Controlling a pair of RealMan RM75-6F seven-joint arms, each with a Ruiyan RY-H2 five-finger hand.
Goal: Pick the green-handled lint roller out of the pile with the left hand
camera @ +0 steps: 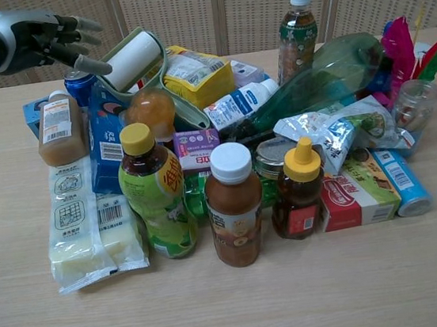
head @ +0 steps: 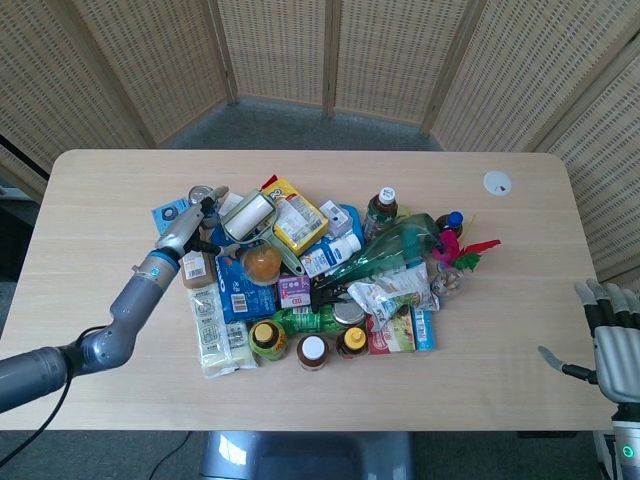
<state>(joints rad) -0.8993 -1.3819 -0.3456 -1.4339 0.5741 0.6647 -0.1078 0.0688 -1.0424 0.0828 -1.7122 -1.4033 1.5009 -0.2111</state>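
Observation:
The green-handled lint roller (head: 250, 220) lies on top of the pile at its back left, its white roll (camera: 132, 61) tilted up and its pale green handle (camera: 184, 112) running down toward the middle. My left hand (head: 192, 224) hovers just left of the roll, fingers spread and empty; in the chest view the left hand (camera: 40, 43) sits above the blue can, fingertips close to the roll's end. My right hand (head: 612, 335) stays open at the table's front right edge, far from the pile.
Around the roller lie a blue can (camera: 77, 79), a brown drink bottle (camera: 57, 127), a yellow snack bag (head: 294, 216) and an orange jelly cup (head: 262, 262). Bottles (camera: 234, 204) stand at the pile's front. A green bottle (head: 380, 210) stands behind.

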